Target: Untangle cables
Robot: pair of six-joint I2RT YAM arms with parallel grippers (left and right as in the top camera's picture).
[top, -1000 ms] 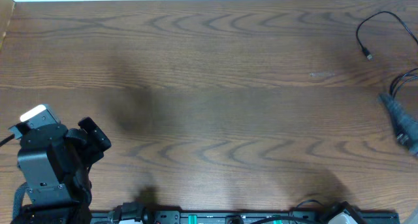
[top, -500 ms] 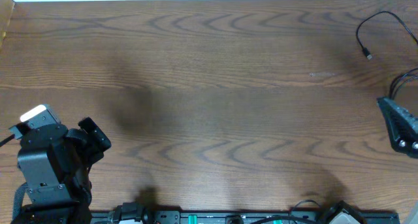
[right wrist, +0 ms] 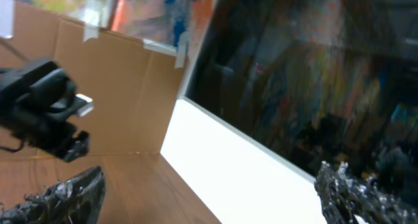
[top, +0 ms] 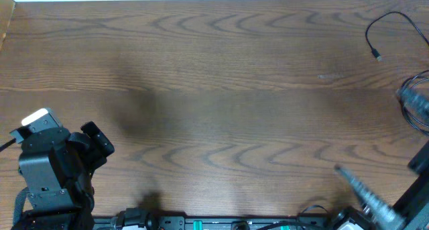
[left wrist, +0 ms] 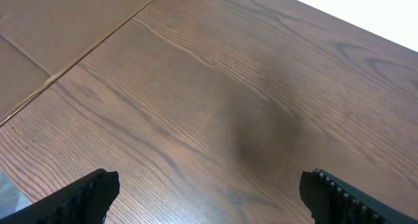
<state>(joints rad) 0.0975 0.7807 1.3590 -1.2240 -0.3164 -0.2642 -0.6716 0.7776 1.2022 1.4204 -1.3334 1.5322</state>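
Observation:
A thin black cable [top: 387, 16] curves at the far right of the table and ends in a small plug [top: 377, 55]. More thin black cable loops [top: 410, 84] show at the right edge, partly behind my blurred right gripper [top: 375, 139]. That gripper is raised, open and empty, with its fingers wide apart. In the right wrist view [right wrist: 209, 198] it faces the wall and no cable shows. My left gripper [top: 97, 144] is open and empty at the near left, far from the cables. In the left wrist view [left wrist: 209, 198] it hovers over bare wood.
The wooden table [top: 214, 89] ends at a white wall at the back. A cardboard panel [left wrist: 59, 28] lines the left side. The left arm [right wrist: 39, 106] shows in the right wrist view. A black rail [top: 221, 223] runs along the near edge.
My right gripper has lifted and swung from the right edge towards the near right, and is now blurred with fingers spread. The left arm and the cable have not moved.

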